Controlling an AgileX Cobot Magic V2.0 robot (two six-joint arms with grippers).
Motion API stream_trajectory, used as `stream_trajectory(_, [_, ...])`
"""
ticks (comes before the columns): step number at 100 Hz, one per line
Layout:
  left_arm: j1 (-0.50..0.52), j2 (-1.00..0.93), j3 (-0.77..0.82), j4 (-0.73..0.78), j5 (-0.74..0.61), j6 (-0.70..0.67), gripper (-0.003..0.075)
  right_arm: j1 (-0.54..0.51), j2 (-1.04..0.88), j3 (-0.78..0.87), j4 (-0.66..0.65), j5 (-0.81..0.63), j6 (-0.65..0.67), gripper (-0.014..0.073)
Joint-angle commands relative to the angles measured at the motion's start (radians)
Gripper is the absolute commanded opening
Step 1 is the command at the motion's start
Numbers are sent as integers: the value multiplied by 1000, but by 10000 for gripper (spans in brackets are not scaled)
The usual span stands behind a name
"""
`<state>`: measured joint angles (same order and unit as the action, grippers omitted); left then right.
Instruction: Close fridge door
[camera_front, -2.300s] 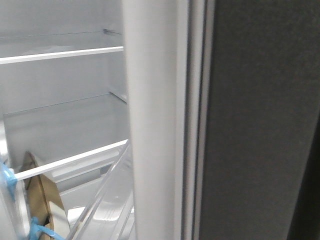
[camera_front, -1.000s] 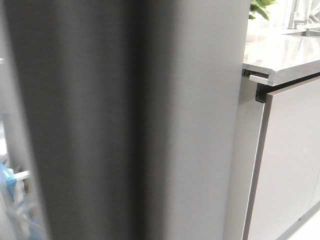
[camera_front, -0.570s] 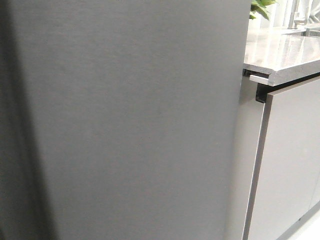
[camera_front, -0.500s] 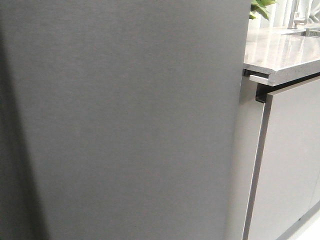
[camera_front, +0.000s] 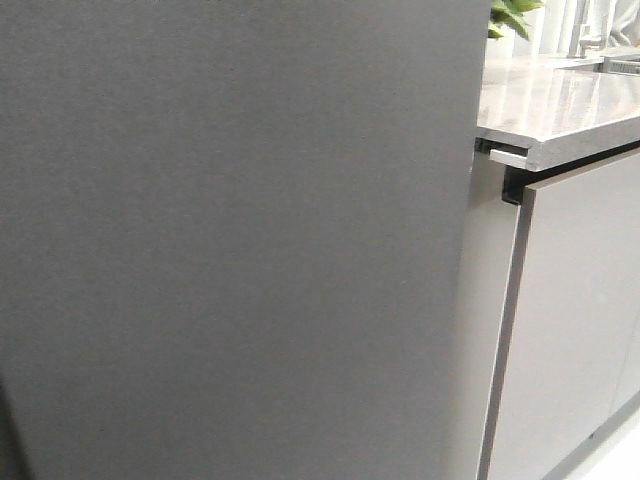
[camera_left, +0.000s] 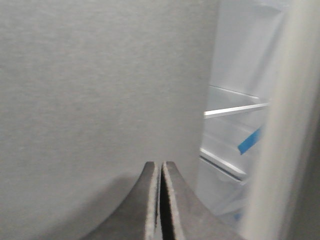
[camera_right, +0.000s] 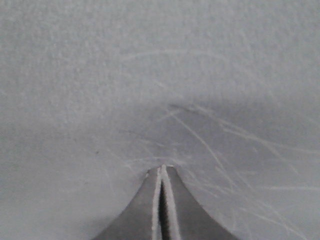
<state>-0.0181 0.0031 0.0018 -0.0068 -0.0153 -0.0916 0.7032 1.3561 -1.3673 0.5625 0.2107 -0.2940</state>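
The fridge door (camera_front: 230, 240), a matte dark-grey slab, fills most of the front view, and no fridge interior shows there. Neither gripper appears in that view. My right gripper (camera_right: 163, 168) is shut, its tips against a scratched grey surface (camera_right: 150, 75) that fills the right wrist view. My left gripper (camera_left: 160, 165) is shut with nothing in it, close to a plain grey panel (camera_left: 100, 90). Beside that panel a gap shows white fridge shelves (camera_left: 235, 110) and blue tape (camera_left: 250, 141), bounded by a blurred pale edge (camera_left: 290, 125).
A grey stone countertop (camera_front: 560, 100) juts out to the right of the fridge, with a glossy light-grey cabinet front (camera_front: 575, 320) below it. A green plant (camera_front: 512, 15) stands at the counter's far end.
The door has swung across the front view. The shelves and door bin seen earlier are now covered, and the dark strip at the left has shrunk to almost nothing.
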Motion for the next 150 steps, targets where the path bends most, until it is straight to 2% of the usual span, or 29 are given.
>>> stream_trajectory(1, [-5, 19, 28, -2, -77, -3, -21, 0, 41, -89, -1, -172, -7, -76])
stream_trajectory(37, [-5, 19, 28, -2, -77, -3, -21, 2, 127, -159, -13, -204, -7, -76])
stream_trajectory(70, [-5, 19, 28, -2, -77, -3, -21, 2, 125, -157, -56, -333, -7, -76])
stream_trajectory(94, [-5, 19, 28, -2, -77, -3, -21, 0, 60, -134, -218, -289, -7, -76])
stream_trajectory(115, [-5, 19, 28, -2, -77, -3, -21, -28, -56, -3, -304, -346, 52, -76])
stream_trajectory(134, [-5, 19, 28, -2, -77, -3, -21, -127, -210, 178, -400, -362, 189, -76])
stream_trajectory(150, [-5, 19, 28, -2, -77, -3, -21, -212, -347, 320, -449, -362, 226, -76])
